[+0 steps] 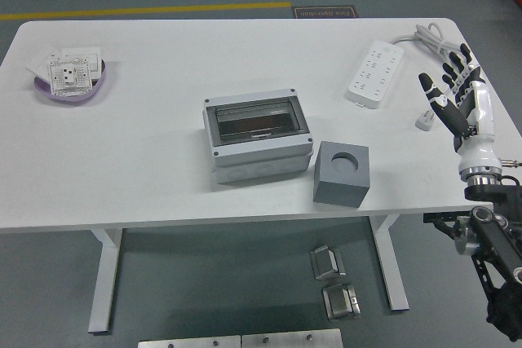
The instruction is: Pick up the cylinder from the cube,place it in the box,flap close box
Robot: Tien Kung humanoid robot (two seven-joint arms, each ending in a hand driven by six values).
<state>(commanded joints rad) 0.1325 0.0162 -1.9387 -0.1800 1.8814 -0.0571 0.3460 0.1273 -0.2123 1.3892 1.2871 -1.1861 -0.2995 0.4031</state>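
Note:
A grey cube with a round hole in its top stands near the table's front edge, right of centre. No cylinder shows in the hole or elsewhere. A grey box with a dark see-through flap lying shut sits just left of the cube. My right hand is at the table's right edge, well right of the cube, fingers spread and empty. My left arm is out of view.
A white power strip with its cable lies at the back right, a small white plug beside my hand. A purple bowl with white socket plates sits at the far left. The white table ends close by the cube.

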